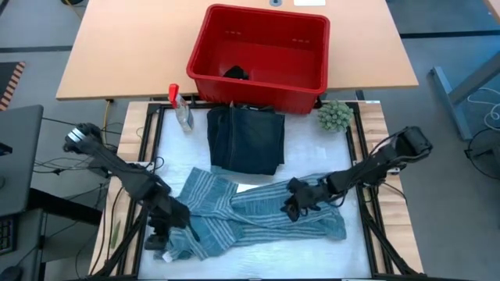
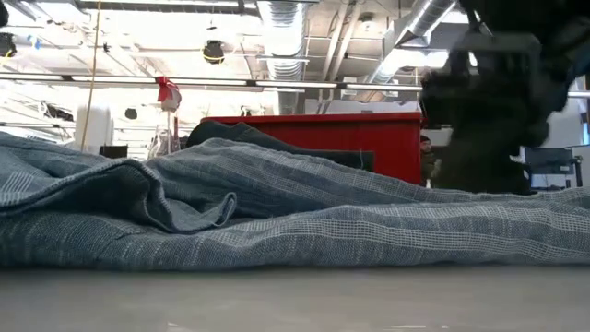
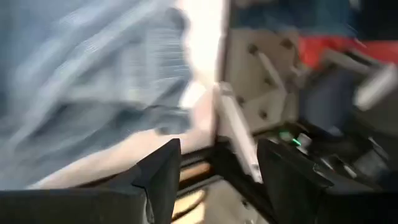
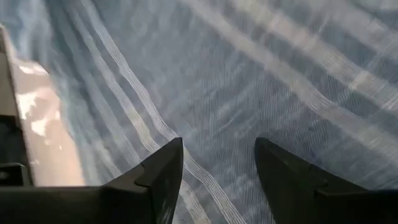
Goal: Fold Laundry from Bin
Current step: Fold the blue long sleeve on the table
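From where I stand, the desk (image 1: 367, 226) carries most of the work, and the job looks somewhere in the middle. The red bin (image 1: 260, 56) sits at the far edge of the desk, nearly emptied: only one dark piece (image 1: 236, 73) shows on its floor, so I judge at least that one is left to fetch and fold.

The largest cloth out is the striped blue-grey garment (image 1: 258, 215), sprawled across the near half of the desk. It is rumpled, with ridges and an uneven outline, so I take its folding as begun at most, not finished. Just beyond it, between it and the bin, lies a dark navy garment (image 1: 246, 139) in a neat rectangle, which reads as folded and set aside.

The right tool (image 1: 295, 204) hangs low over the striped garment's middle, its fingers parted a moderate way with only cloth showing through the gap; nothing is pinched between them. The left tool (image 1: 160, 236) is at the garment's near left corner by the desk edge, likewise parted and holding nothing, though its view is smeared.

A spray bottle (image 1: 181, 109) and a fuzzy green ball (image 1: 334, 115) flank the bin.
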Controlling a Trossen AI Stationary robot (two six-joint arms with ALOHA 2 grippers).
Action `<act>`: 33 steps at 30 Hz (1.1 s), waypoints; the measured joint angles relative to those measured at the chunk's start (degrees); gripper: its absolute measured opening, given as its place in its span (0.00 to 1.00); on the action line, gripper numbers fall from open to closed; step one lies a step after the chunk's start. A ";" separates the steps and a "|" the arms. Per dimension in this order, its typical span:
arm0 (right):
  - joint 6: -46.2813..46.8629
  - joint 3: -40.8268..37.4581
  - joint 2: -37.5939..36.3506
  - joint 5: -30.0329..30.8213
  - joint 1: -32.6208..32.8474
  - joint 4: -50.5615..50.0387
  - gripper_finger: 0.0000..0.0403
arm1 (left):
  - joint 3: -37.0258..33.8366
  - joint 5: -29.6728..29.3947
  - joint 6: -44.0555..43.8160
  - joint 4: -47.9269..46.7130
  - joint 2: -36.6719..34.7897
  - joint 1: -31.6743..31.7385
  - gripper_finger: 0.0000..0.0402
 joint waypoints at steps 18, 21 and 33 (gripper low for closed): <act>2.20 0.03 5.47 0.24 2.49 8.37 0.56 | -29.88 -38.86 -33.93 7.17 -28.21 18.66 0.47; 2.21 0.04 5.70 0.24 2.49 8.56 0.56 | -34.16 -41.72 -30.86 12.61 -27.64 20.77 0.47; 2.40 0.02 5.75 0.15 2.49 9.01 0.56 | -38.46 -47.69 -17.68 20.37 -15.75 23.37 0.45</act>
